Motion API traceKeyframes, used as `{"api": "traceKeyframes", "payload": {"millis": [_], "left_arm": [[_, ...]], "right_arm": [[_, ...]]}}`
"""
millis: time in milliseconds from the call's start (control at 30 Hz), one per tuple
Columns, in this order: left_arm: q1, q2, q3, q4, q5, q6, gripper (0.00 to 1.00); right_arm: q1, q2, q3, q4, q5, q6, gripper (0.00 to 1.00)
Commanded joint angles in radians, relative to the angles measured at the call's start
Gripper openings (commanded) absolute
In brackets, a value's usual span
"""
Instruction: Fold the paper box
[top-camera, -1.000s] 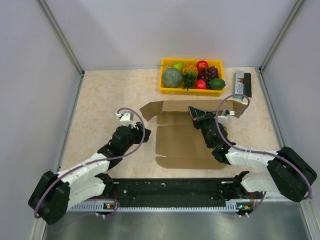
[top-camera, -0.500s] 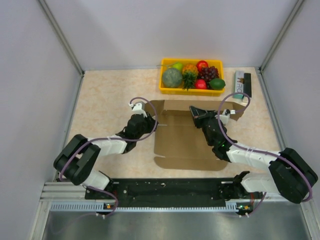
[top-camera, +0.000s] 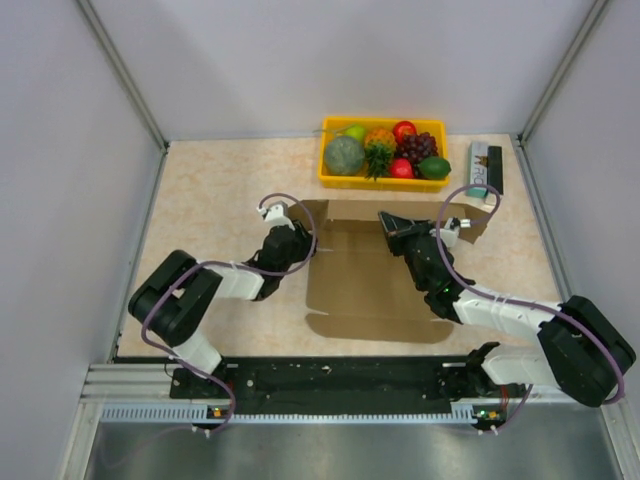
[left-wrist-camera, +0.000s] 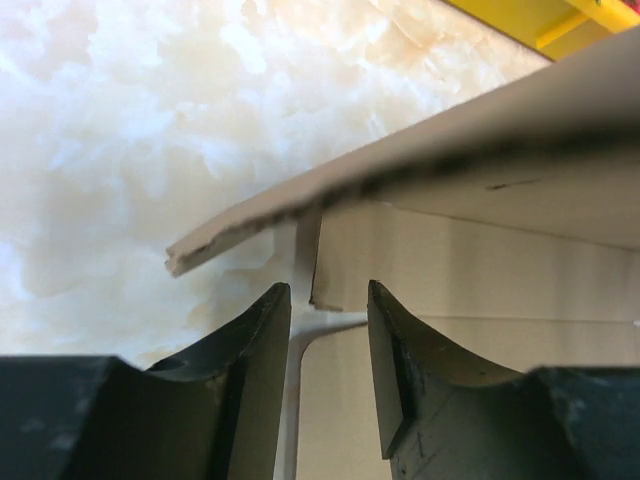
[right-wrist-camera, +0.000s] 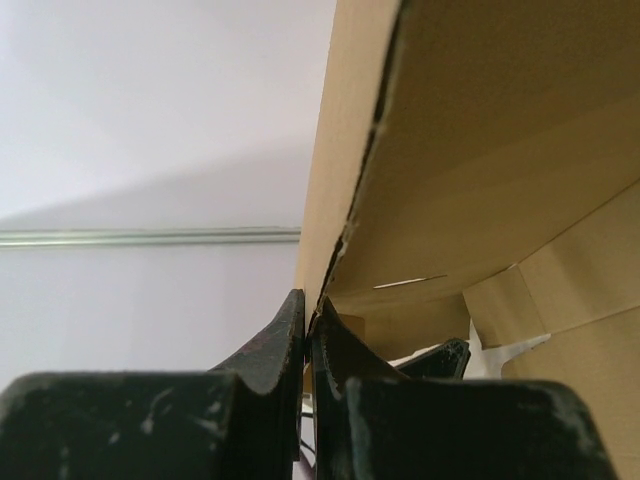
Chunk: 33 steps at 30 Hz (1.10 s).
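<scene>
The paper box is a brown cardboard sheet lying open in the middle of the table, its back part lifted. My left gripper is at the sheet's back-left corner. In the left wrist view its jaws stand open, with a raised flap above them and a flap corner just beyond the fingertips. My right gripper is over the back middle of the sheet. In the right wrist view it is shut on the edge of a raised cardboard panel.
A yellow tray of fruit stands behind the sheet at the back, and its corner shows as the yellow tray in the left wrist view. A small printed carton lies at the back right. Grey walls close in both sides.
My left arm has swung right to the sheet's back-left corner, its jaws narrower than before. The back-left flap no longer lies spread outward. My right gripper has kept its grip and barely moved.
</scene>
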Motion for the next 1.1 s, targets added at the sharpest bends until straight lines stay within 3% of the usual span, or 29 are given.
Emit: {"api": "traceKeyframes", "payload": {"millis": [0,133,300,500,667,833,1067], "left_arm": [[0.001,0.058,0.058,0.061,-0.010,-0.003,0.43],[0.001,0.113,0.075,0.155,0.083,-0.018,0.44],[-0.001,0.112,0.055,0.167,0.059,-0.035,0.48],[-0.001,0.109,0.071,0.063,0.016,-0.032,0.56],[-0.001,0.130,0.077,0.029,0.019,-0.068,0.54],[-0.001,0.164,0.057,0.167,0.088,-0.045,0.56],[-0.001,0.202,0.069,0.183,0.122,-0.063,0.56]], "right_arm": [[-0.006,-0.003,0.027,-0.038,-0.028,-0.010,0.00],[-0.006,-0.003,0.033,-0.044,-0.026,0.001,0.00],[-0.004,-0.004,0.044,-0.055,-0.031,0.001,0.00],[-0.004,0.002,0.036,-0.052,-0.032,0.013,0.00],[-0.006,-0.003,0.037,-0.061,-0.029,0.013,0.00],[-0.004,-0.001,0.042,-0.068,-0.031,0.015,0.00],[-0.004,0.001,0.044,-0.072,-0.031,0.019,0.00]]}}
